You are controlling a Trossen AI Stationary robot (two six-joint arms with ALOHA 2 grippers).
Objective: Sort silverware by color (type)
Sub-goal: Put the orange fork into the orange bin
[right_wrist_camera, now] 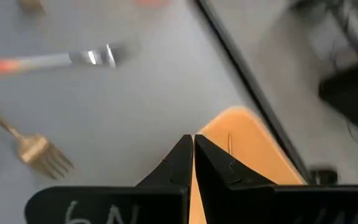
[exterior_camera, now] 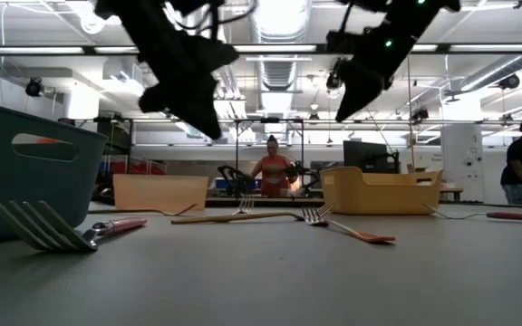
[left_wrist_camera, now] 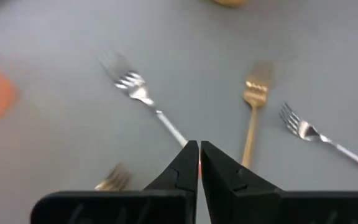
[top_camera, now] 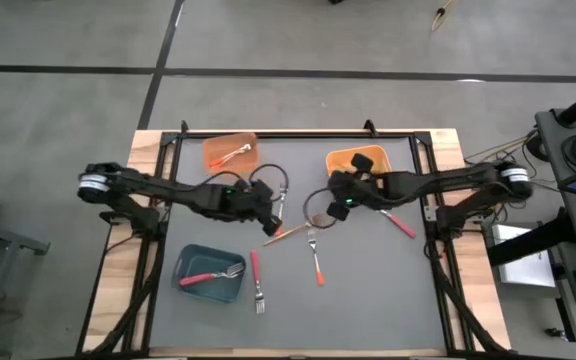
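Observation:
Several forks lie flat on the grey mat: a gold fork (top_camera: 286, 232), an orange-handled fork (top_camera: 316, 258), a red-handled fork (top_camera: 256, 278) and another red-handled one (top_camera: 400, 223) at the right. My left gripper (top_camera: 271, 217) hangs shut and empty above the mat's middle, over the forks (left_wrist_camera: 142, 96) seen in its wrist view. My right gripper (top_camera: 321, 208) is also shut and empty, raised beside the yellow-orange bin (right_wrist_camera: 241, 146). In the low view both grippers (exterior_camera: 202, 118) (exterior_camera: 347, 107) are well clear of the table.
A teal bin (top_camera: 183, 280) at the near left holds a red-handled fork. An orange bin (top_camera: 213, 145) at the far left holds forks. The yellow-orange bin (top_camera: 340, 155) stands at the far right. Bare mat lies near and to the right. People stand in the room beyond.

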